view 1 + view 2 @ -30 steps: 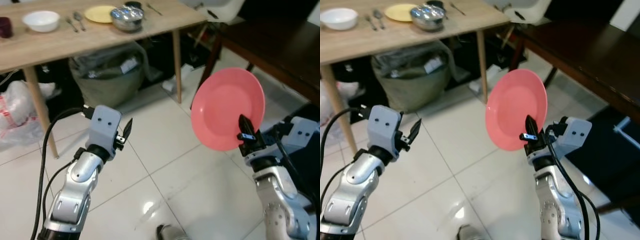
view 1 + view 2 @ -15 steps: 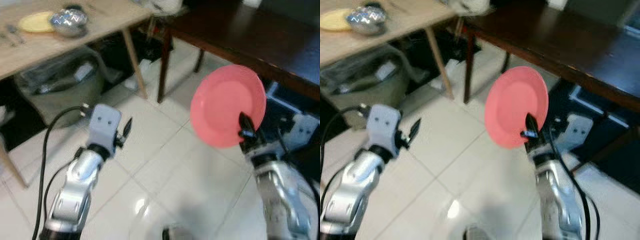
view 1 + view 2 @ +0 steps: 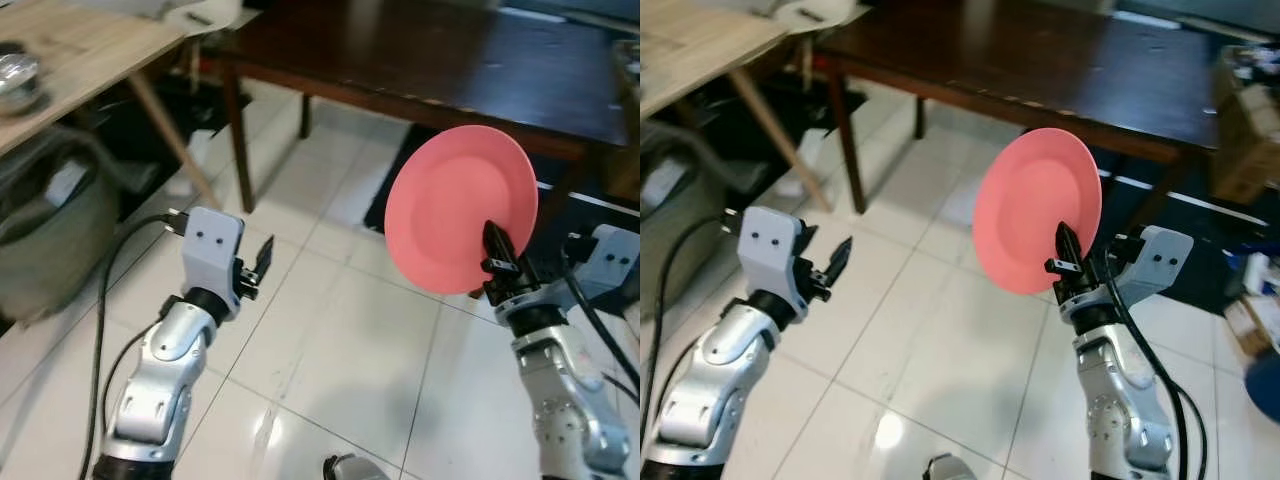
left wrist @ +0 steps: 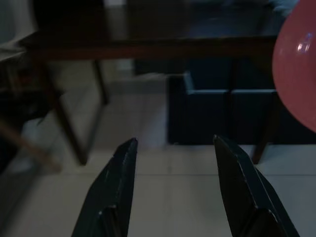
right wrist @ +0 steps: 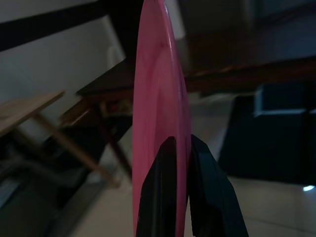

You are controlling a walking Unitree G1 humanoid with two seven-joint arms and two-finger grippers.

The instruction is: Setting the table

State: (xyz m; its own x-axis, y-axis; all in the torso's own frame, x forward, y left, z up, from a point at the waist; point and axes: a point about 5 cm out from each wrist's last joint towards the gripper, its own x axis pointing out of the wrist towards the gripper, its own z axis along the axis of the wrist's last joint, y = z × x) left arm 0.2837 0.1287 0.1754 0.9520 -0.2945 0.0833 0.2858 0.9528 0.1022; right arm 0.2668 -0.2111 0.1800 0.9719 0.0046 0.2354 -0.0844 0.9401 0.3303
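Carry step: right gripper (image 3: pixel 497 262) clamped on pink plate (image 3: pixel 455 205) rim, plate upright. Left gripper (image 4: pixel 173 190) fingers apart, empty. Dark table (image 3: pixel 420 50) at 12 o'clock. Next, prob.: approach, tilt plate flat, set on tabletop.

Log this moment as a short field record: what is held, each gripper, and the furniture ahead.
held item: pink plate, upright on edge
right gripper: fingers clamped on plate's lower rim
left gripper: fingers apart, nothing between them, raised over the white tiled floor
ahead: dark wooden table
far left: light wooden table
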